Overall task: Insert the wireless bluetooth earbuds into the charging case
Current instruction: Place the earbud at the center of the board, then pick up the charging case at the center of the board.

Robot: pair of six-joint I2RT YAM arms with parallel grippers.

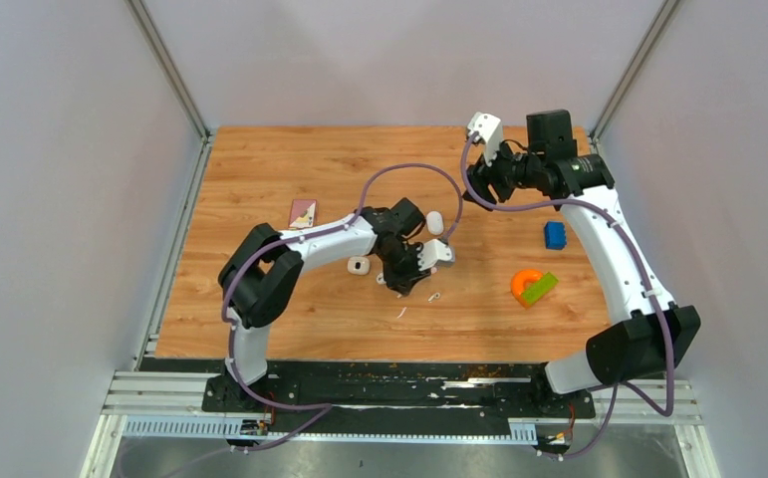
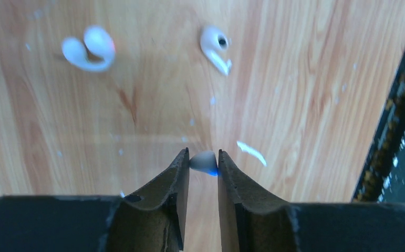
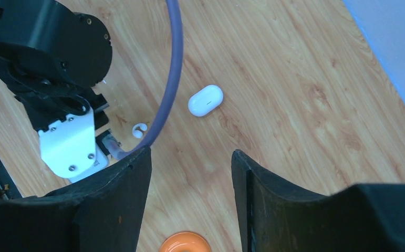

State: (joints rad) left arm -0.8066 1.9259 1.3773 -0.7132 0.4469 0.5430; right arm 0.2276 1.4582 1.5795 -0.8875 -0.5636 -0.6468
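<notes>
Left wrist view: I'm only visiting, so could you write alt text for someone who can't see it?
The left gripper pinches a tiny white earbud between its two dark fingers, over a wooden table. Farther off on the wood lie another earbud, a blurred white piece and a thin white sliver.

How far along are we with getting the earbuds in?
Nothing is in yet: the case looks shut. In hand: the left gripper pinches one earbud. Left to do: place it, collect the other earbud, and open the case. The right gripper hangs open and empty.
</notes>
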